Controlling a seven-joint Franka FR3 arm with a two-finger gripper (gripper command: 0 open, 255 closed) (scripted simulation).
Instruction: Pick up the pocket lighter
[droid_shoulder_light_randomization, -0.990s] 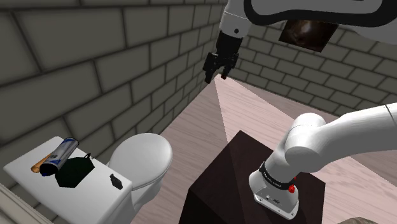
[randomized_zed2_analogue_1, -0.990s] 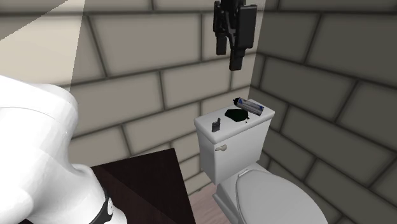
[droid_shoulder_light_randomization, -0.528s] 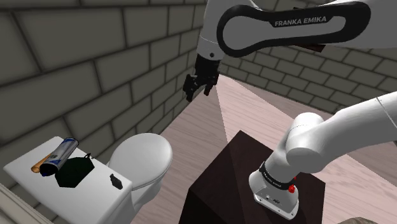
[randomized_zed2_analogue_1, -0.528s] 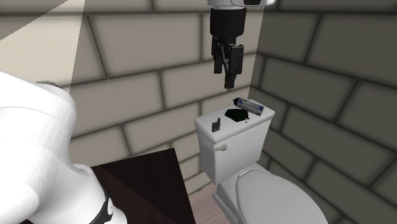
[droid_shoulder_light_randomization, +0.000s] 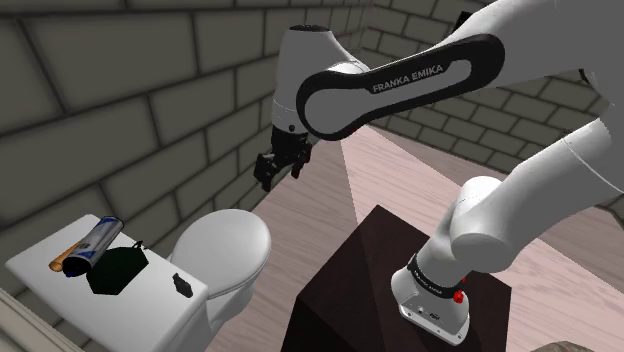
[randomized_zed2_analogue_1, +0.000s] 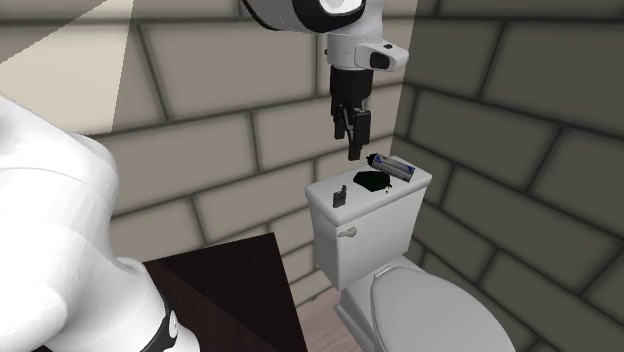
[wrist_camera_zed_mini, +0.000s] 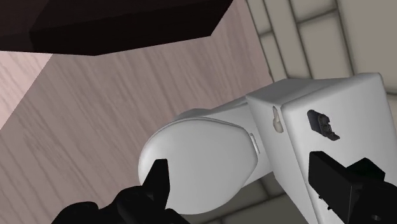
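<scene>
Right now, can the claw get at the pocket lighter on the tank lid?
Probably yes: the open claw hangs above the toilet, and the pocket lighter lies uncovered on the tank lid, apart from the dark object.

The lighter (wrist_camera_zed_mini: 323, 124) is large enough to show some detail. The wrist view's edge cuts off the tank (wrist_camera_zed_mini: 337, 92).

Pocket lighter (droid_shoulder_light_randomization: 182, 286): you saw it dark grey to black.
Toilet (droid_shoulder_light_randomization: 225, 245): it was plain white all over.
Tube (droid_shoulder_light_randomization: 95, 243): you had blue and silver, with orange along one side.
Walls (droid_shoulder_light_randomization: 120, 100): grey-beige blocks showed dark joints.
Floor (droid_shoulder_light_randomization: 310, 200): you saw pale pinkish wood grain.
Stand (droid_shoulder_light_randomization: 370, 260): it was very dark brown.
Arm (droid_shoulder_light_randomization: 400, 85): white, with a black band lettered in white.
Gripper (droid_shoulder_light_randomization: 280, 178): it was all black.
</scene>
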